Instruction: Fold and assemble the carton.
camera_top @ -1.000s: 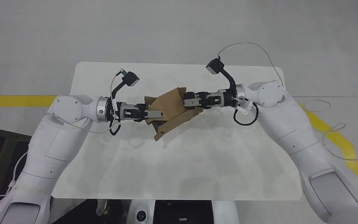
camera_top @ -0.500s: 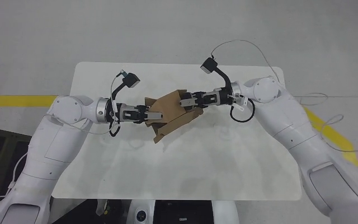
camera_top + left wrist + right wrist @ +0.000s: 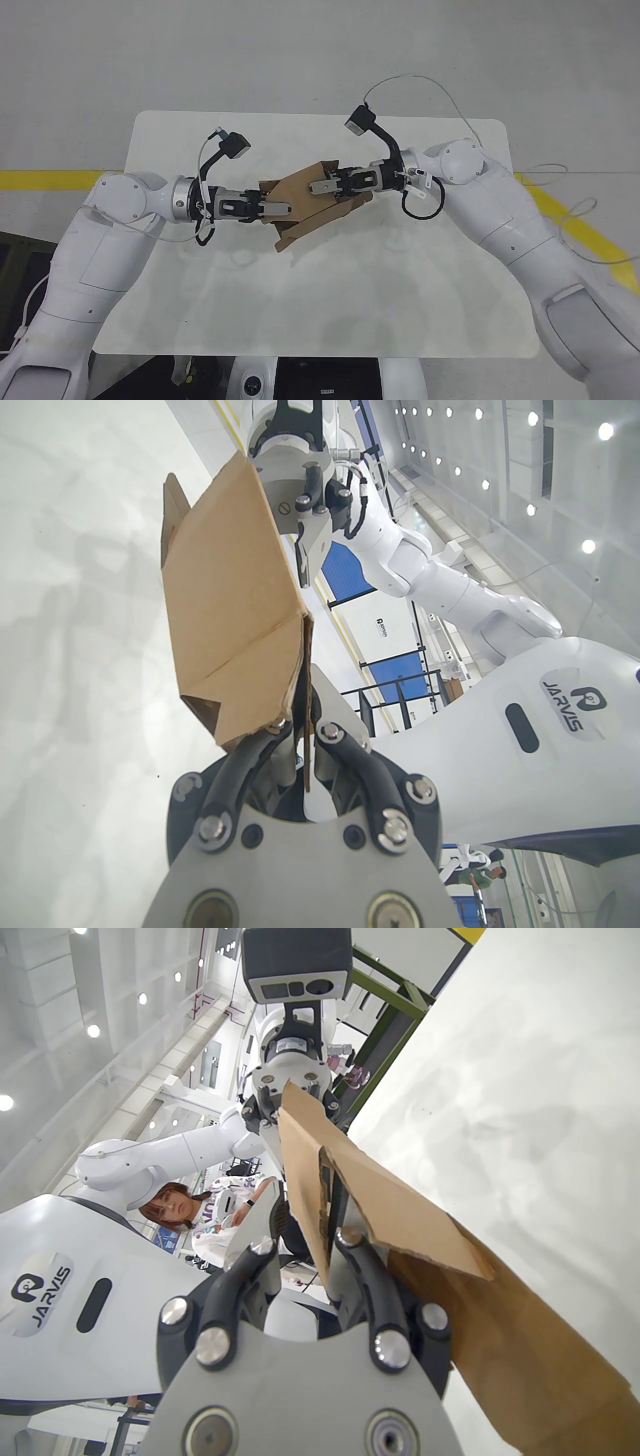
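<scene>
A brown, partly folded carton (image 3: 298,190) is held above the middle of the white table (image 3: 400,290). My left gripper (image 3: 278,208) is shut on its left edge; in the left wrist view the fingers (image 3: 280,735) pinch a flap beneath the broad panel (image 3: 225,600). My right gripper (image 3: 320,186) reaches over the carton from the right. It stands open with a carton wall (image 3: 307,1188) between its fingers (image 3: 260,1223), the wall lying against one finger. A lower flap (image 3: 400,1213) slopes toward the table.
Bare tabletop surrounds the carton on all sides. The far table edge (image 3: 320,113) lies behind both arms. A yellow floor line (image 3: 40,180) runs past the table's left side.
My right gripper has slid leftward, farther over the carton, and its wrist has turned. The left gripper has kept its hold in nearly the same place.
</scene>
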Controlling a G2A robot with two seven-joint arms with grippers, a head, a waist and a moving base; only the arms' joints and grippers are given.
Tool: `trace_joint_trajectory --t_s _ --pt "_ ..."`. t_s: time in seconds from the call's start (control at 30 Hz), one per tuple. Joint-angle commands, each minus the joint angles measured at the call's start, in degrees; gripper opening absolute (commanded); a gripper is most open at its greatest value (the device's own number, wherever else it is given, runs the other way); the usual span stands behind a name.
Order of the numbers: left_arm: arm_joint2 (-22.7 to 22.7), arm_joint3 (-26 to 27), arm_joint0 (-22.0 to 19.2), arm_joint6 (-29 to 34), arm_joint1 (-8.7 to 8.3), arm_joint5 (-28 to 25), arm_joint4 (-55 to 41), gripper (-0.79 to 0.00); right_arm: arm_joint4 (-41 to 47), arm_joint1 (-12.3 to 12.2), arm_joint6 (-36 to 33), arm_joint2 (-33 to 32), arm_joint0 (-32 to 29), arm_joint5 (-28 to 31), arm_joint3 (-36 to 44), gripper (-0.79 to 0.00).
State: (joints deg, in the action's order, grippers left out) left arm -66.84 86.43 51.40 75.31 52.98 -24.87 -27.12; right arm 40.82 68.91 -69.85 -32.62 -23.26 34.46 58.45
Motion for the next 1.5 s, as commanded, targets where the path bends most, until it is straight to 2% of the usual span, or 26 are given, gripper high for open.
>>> trace_joint_trajectory --t_s 0.0,0.2,0.33,0.4,0.47,0.5,0.57,0.6,0.63,1.47 --pt "-0.11 0.05 0.12 -0.02 -0.02 0.01 -0.01 -0.785 0.80 0.17 -0.14 0.30 0.12 -0.14 -0.01 -0.619" --pt "-0.37 0.32 0.39 0.27 -0.09 0.19 -0.19 -0.785 2.08 0.73 -1.05 1.31 0.76 -1.05 -0.16 -0.634" --pt "-0.45 0.41 0.49 0.21 -0.11 0.42 -0.13 -0.785 2.52 1.06 -1.28 1.77 0.92 -1.27 -0.36 -0.711" --pt "-0.50 0.40 0.52 0.08 -0.12 0.42 0.02 -0.785 2.70 1.18 -1.47 1.97 0.90 -1.47 -0.48 -0.785" --pt "-0.54 0.47 0.56 0.06 -0.13 0.50 0.08 -0.785 2.90 1.27 -1.62 2.05 0.90 -1.61 -0.61 -0.785" --pt "-0.57 0.46 0.59 0.02 -0.13 0.52 0.09 -0.742 2.90 1.30 -1.70 2.07 0.92 -1.69 -0.69 -0.785" --pt "-0.64 0.46 0.64 -0.11 -0.14 0.59 0.13 -0.502 3.01 1.35 -1.80 2.04 0.93 -1.80 -0.82 -0.785" --pt "-0.66 0.49 0.67 -0.15 -0.15 0.62 0.15 -0.320 3.07 1.35 -1.75 1.95 0.94 -1.75 -0.90 -0.785" --pt "-0.70 0.49 0.70 -0.20 -0.15 0.65 0.17 0.000 3.17 1.34 -1.55 1.78 0.92 -1.55 -1.13 -0.785" --pt "-1.50 -1.20 -0.30 2.64 0.05 5.54 -8.09 0.000 -4.74 1.18 6.56 0.94 0.04 6.54 -4.52 -0.785"
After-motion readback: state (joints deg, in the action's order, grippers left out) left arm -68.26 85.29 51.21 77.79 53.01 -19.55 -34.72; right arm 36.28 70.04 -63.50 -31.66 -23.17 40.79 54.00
